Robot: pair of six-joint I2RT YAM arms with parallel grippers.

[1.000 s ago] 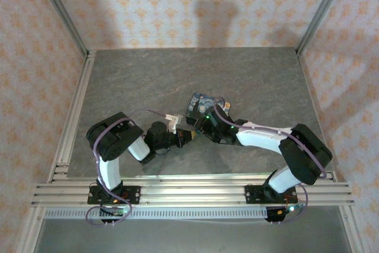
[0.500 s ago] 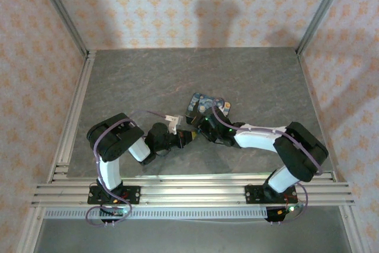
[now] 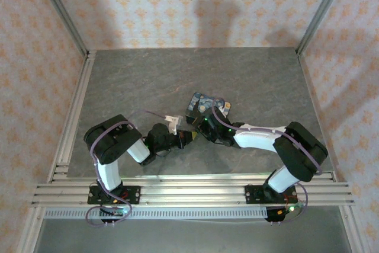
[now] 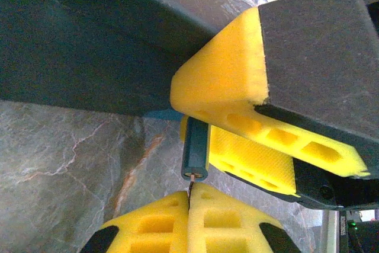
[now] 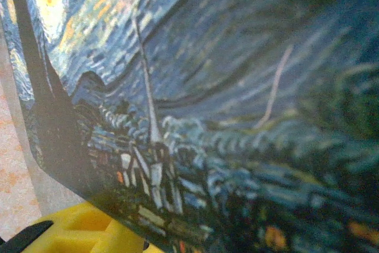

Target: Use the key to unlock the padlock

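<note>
Top external: the two arms reach toward each other over the grey table [image 3: 148,81], and the left gripper [image 3: 188,138] and the right gripper [image 3: 198,127] meet tip to tip near the middle. Just beyond the right gripper a painted tin [image 3: 207,105] lies flat on the table. The padlock and the key are too small to make out from here.

Left wrist: the left gripper [image 4: 189,205] has its yellow fingers [image 4: 231,223] pressed together, pinching the thin key [image 4: 189,189], of which just a short sliver shows above the seam. The key's tip meets the lower end of the padlock [image 4: 195,152], a small dark teal body standing nearly upright just above those fingers. The right gripper [image 4: 204,124] comes in from the right and is clamped on the padlock, one thick yellow finger over it and the ribbed pad of the other against its side. Grey stone table shows below and to the left.

Right wrist: the tin [image 5: 225,99] sits very close to the lens, its swirling blue night-sky print tilted across the frame. One of the right gripper's yellow fingers [image 5: 83,229] pokes in under it at the lower left edge.
</note>
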